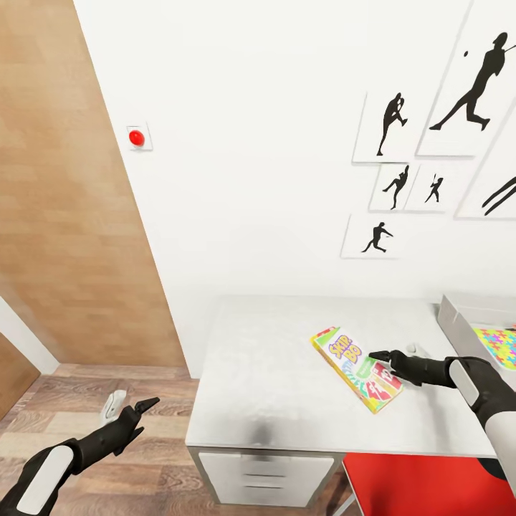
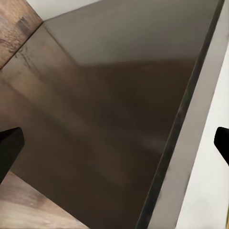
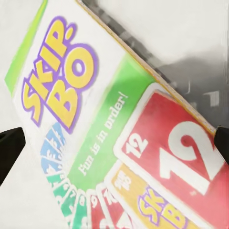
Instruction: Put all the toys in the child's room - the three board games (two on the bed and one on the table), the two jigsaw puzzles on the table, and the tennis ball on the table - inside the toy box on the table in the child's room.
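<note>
The left gripper hangs low over the wood floor, beside the desk. Its fingers are apart and hold nothing. In the left wrist view the dark side of the desk fills the gap between the finger tips.

The right gripper is right above the SKIP-BO board game. Its fingers are spread wide too, with the box between them in the right wrist view, and I cannot tell if they touch it yet.

The game lies flat on the table, turned a bit crooked, near the middle of the part I can see. It looks like a thin, stiff card box, light and smooth. I think it could slip on the shiny top. The best place to hold it is across its narrow width, or by one long edge.

Farther right sits the grey toy box, with one jigsaw puzzle in it.

I count one board game, one puzzle, one toy box and two grippers. On the wall behind hang six player pictures and one red button.
</note>
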Robot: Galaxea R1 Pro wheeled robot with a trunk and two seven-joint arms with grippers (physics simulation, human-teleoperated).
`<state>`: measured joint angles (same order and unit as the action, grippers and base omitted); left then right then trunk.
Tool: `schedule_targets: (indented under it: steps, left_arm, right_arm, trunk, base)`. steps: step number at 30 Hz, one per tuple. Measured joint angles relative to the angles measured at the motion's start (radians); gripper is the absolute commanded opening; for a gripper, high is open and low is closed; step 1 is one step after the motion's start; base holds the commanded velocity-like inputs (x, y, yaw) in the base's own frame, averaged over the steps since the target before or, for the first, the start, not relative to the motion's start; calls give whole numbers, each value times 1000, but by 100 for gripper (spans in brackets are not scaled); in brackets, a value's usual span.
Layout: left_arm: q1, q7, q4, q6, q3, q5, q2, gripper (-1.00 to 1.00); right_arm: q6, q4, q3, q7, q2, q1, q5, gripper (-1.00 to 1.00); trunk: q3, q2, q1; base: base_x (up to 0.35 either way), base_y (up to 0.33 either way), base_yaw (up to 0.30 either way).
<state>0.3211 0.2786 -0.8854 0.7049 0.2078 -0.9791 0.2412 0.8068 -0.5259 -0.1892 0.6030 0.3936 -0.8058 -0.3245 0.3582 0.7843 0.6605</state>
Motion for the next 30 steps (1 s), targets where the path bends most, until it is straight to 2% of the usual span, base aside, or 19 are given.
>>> schedule_targets:
  steps: [2, 21, 30]
  left_arm:
    - [0, 0, 0, 0, 0, 0, 0, 100]
    - [0, 1, 0, 2, 1, -3, 0, 100]
    - [0, 1, 0, 6, 1, -2, 0, 100]
  right_arm:
    - [-19, -6, 3, -1, 0, 1, 16, 100]
    - [-67, -73, 1, -3, 7, 1, 21, 100]
    - [-74, -62, 2, -16, 3, 1, 20, 100]
  trunk:
    - [0, 0, 0]
    - [0, 0, 0]
    - [0, 0, 0]
  base:
    - [0, 0, 0]
    - [0, 0, 0]
    - [32, 0, 0]
